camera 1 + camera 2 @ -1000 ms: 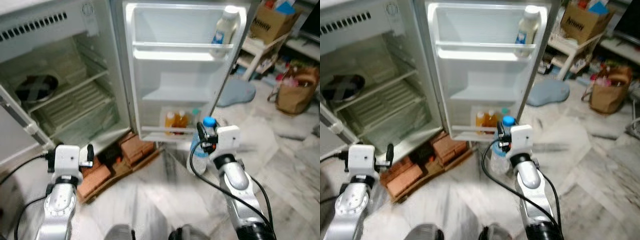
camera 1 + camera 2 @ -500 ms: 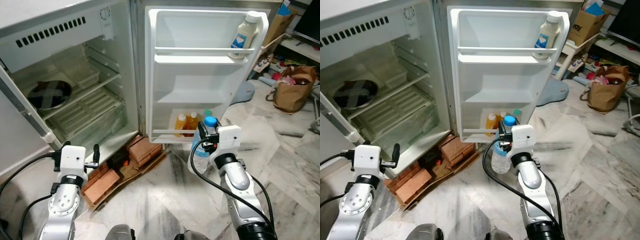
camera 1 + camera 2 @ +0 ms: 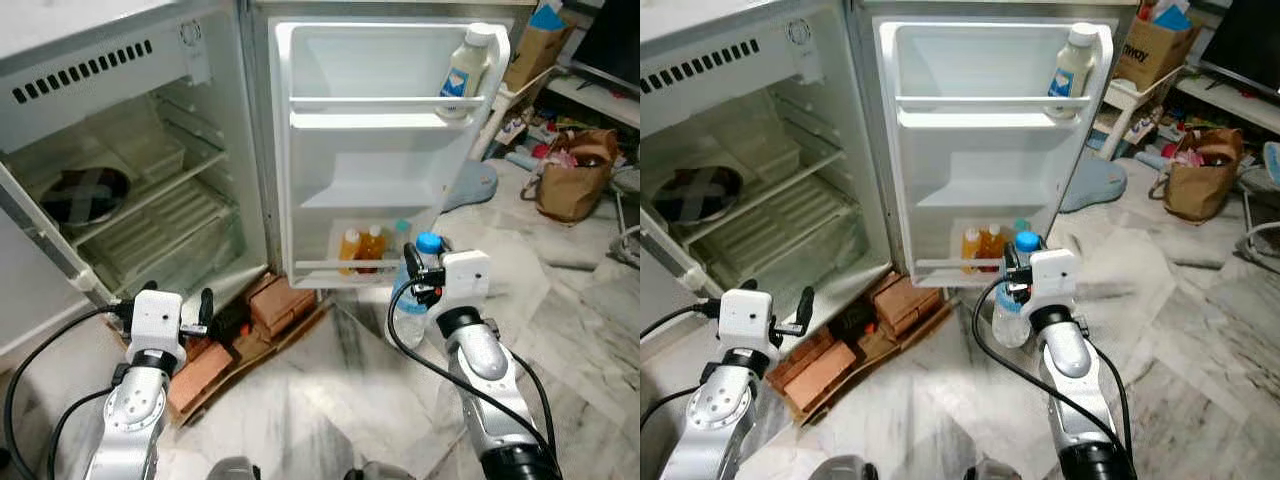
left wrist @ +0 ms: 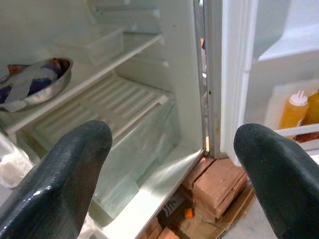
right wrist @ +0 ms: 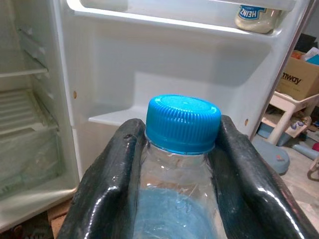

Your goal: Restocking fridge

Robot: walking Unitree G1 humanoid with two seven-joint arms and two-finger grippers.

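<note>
Water bottle [image 3: 412, 300]: clear plastic, blue cap [image 5: 183, 122], upright, clamped at the neck between the right gripper [image 5: 182, 164] fingers [image 5: 112, 184], in front of the open fridge door [image 3: 385, 150]. Door's bottom shelf: two orange bottles [image 3: 360, 247]. Top shelf: white Heinz bottle [image 3: 468, 60].

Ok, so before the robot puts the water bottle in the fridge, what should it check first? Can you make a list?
1. Right claw shut on the water bottle, fingers either side of the neck: ok.
2. Blue cap on the bottle: ok.
3. Fridge door open: ok.
4. Room on the bottom door shelf: cannot tell; orange bottles already stand there.
5. Middle door shelf looks bare: ok.
6. Left claw open and holding nothing, low by the bricks: ok.
</note>
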